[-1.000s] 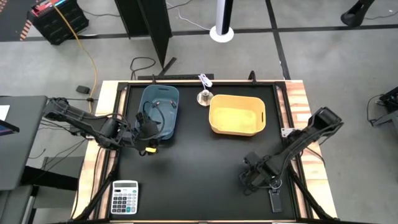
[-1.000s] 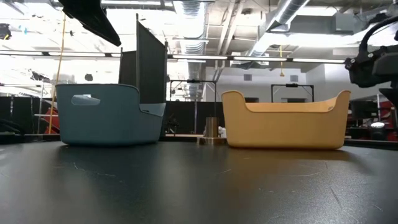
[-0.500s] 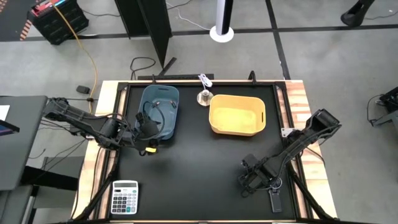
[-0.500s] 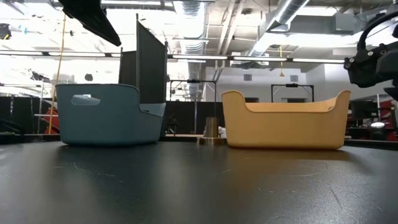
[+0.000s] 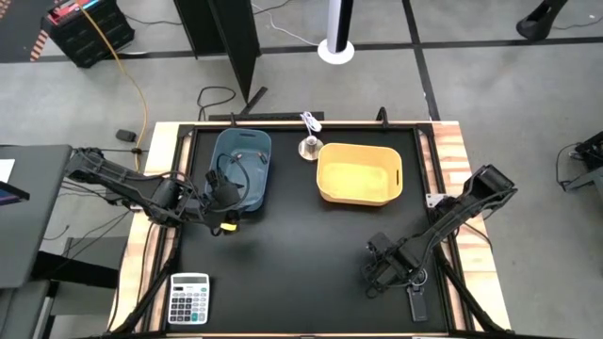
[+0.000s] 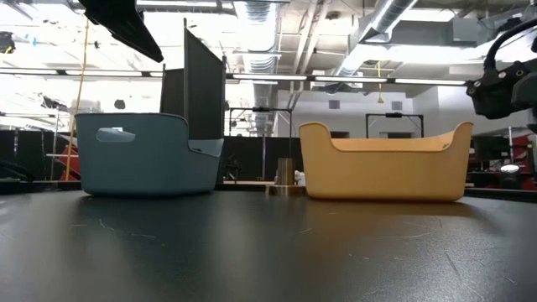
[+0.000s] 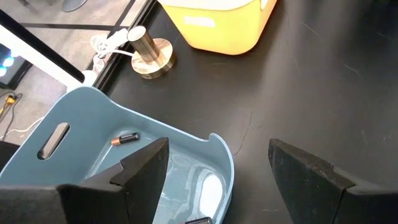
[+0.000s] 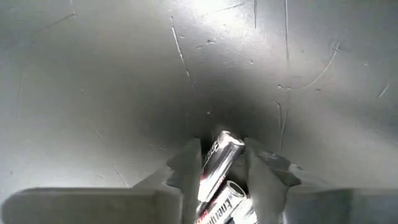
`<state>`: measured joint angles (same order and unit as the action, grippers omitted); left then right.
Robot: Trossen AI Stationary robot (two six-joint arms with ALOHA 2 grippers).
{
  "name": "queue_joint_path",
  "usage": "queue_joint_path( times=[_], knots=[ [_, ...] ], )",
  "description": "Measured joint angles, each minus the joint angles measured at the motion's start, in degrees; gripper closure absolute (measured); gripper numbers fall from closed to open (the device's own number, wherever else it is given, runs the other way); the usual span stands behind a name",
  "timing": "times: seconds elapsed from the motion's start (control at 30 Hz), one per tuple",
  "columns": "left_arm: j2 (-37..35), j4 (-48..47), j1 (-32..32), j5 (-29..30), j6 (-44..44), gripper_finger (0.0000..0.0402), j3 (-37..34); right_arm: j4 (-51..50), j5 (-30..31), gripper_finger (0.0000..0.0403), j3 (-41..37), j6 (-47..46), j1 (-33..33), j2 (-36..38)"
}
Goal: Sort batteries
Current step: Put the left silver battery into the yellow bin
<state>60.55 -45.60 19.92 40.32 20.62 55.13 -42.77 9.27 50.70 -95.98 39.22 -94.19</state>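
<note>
The right gripper [image 8: 222,163] is clenched on two batteries [image 8: 216,163], their lower ends cut off by the picture's edge; from above they hide beneath the right gripper [image 5: 384,271], low over the mat near a black gadget [image 5: 415,303]. Its arm reaches in bent from the table's right edge. The left gripper [image 7: 217,168] hangs over the blue bin [image 7: 81,115] rim, fingers spread and empty; two batteries lie inside, one beyond the fingers. Since half a second ago, the right gripper has shifted slightly; the left hasn't moved.
</note>
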Motion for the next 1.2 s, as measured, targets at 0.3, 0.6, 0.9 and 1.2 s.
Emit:
queue_joint_path(
  times=[0.3, 0.6, 0.9, 1.2],
  knots=[
    [0.00, 0.00, 0.00, 0.00, -0.02, 0.0129, 0.00, 0.17, -0.12, 0.0308, -0.74, -1.09, 0.00, 0.07],
    [0.00, 0.00, 0.00, 0.00, -0.04, 0.0129, 0.00, 0.22, -0.06, 0.0332, -0.74, -1.03, 0.00, 0.11],
    [0.00, 0.00, 0.00, 0.00, -0.04, 0.0129, 0.00, -0.94, 0.28, 0.0338, 0.08, 1.35, -0.26, -0.01],
    [0.00, 0.00, 0.00, -0.02, -0.04, 0.0129, 0.00, -5.09, 1.22, 0.0339, 3.01, 4.44, -0.39, -0.07]
  ],
)
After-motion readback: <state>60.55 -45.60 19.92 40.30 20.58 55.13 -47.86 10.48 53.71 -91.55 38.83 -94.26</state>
